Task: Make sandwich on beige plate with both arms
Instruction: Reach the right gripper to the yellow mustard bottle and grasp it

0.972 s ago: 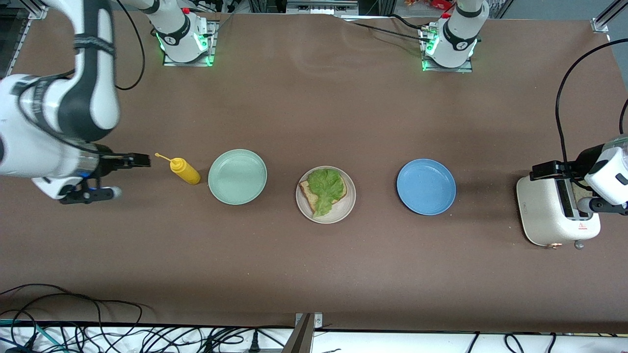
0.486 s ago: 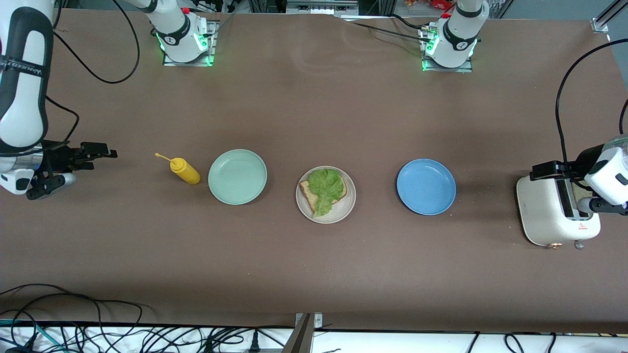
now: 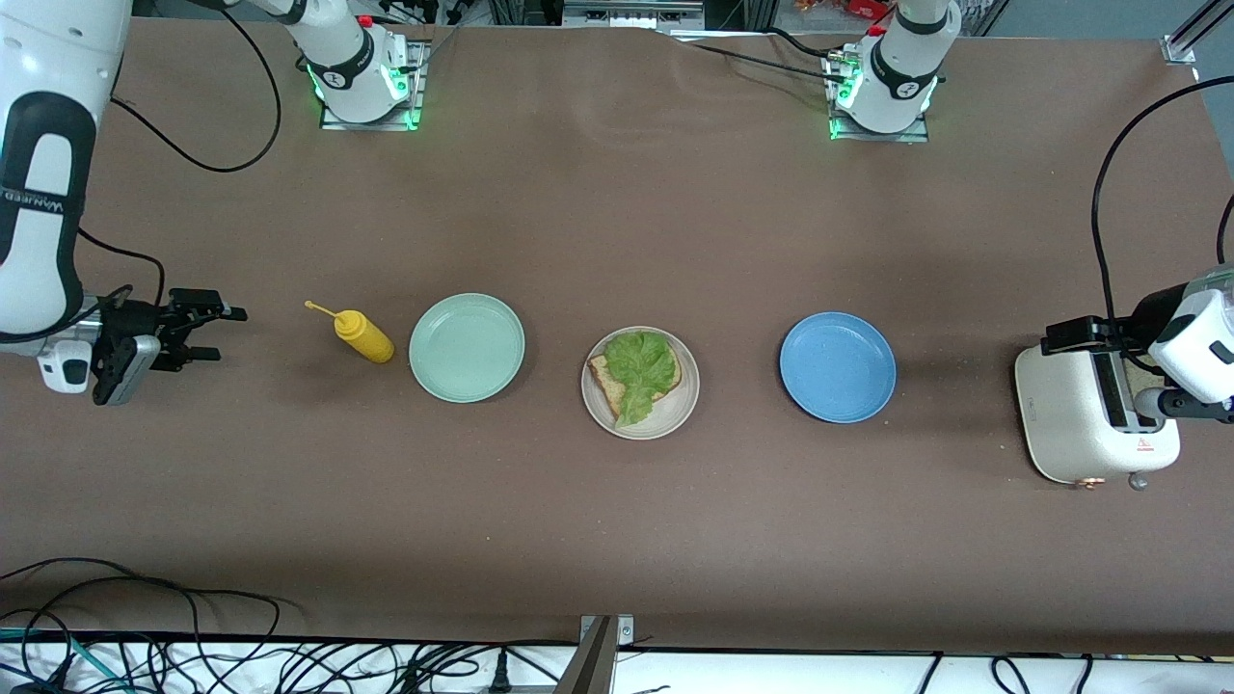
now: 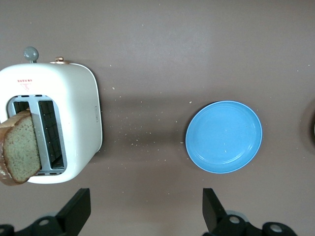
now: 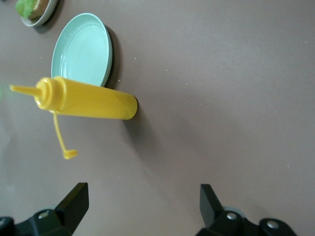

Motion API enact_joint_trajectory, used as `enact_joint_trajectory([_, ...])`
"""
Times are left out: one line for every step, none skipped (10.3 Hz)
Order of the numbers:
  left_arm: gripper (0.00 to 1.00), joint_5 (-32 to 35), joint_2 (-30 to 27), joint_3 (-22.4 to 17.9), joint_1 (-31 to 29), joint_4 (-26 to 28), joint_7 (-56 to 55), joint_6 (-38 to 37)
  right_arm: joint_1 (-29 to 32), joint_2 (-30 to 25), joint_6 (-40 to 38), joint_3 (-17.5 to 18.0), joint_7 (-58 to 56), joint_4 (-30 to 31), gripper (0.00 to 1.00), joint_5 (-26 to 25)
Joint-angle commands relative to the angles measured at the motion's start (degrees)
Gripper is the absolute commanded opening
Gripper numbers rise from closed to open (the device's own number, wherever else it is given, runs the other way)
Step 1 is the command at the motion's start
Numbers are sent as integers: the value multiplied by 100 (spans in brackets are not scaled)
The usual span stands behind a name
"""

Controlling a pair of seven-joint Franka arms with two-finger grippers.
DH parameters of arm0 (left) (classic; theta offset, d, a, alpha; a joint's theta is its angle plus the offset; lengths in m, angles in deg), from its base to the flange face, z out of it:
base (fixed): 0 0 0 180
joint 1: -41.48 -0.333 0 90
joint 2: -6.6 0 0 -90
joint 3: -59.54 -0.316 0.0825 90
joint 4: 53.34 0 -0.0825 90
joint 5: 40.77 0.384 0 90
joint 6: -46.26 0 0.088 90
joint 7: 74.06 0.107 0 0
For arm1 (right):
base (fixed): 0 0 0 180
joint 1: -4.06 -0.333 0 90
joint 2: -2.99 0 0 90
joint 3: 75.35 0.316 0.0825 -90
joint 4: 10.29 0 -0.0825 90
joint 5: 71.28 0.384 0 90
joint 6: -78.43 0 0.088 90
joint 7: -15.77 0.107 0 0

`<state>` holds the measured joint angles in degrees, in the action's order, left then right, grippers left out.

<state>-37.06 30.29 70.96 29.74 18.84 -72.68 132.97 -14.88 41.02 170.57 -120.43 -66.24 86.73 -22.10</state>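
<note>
the right gripper [image 3: 214, 333], open and empty, has pulled back from the mustard bottle [image 3: 363, 335]; the left gripper [image 4: 146, 210] stays open above the toaster [image 3: 1085, 416].

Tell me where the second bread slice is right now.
The bread slice stands in a slot of the white toaster at the left arm's end of the table, beside the blue plate, under the open left gripper.
</note>
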Motion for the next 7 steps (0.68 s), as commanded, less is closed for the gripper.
enact_joint_trajectory([100,148,-40,35,-21,33,100,4,109,274,24,52,-1251,71,100,643])
enact_joint_trajectory([100,148,-40,35,-21,33,91,4,144,432,-19,52,-1935,71,100,1028])
enact_joint_trajectory([100,148,-40,35,-21,33,100,4,144,573,-37,78,-2621,80,100,1337])
enact_joint_trajectory([100,148,-40,35,-21,33,91,4,170,592,-37,270,-2976,124,100,1409])
enact_joint_trajectory([100,148,-40,35,-21,33,100,4,336,592,-116,567,-3223,194,100,1428])
enact_joint_trajectory([100,148,-40,35,-21,33,100,4,668,592,-299,997,-3695,203,100,1602])
enact_joint_trajectory([100,148,-40,35,-21,33,100,4,924,609,-336,1297,-4065,203,100,1664])
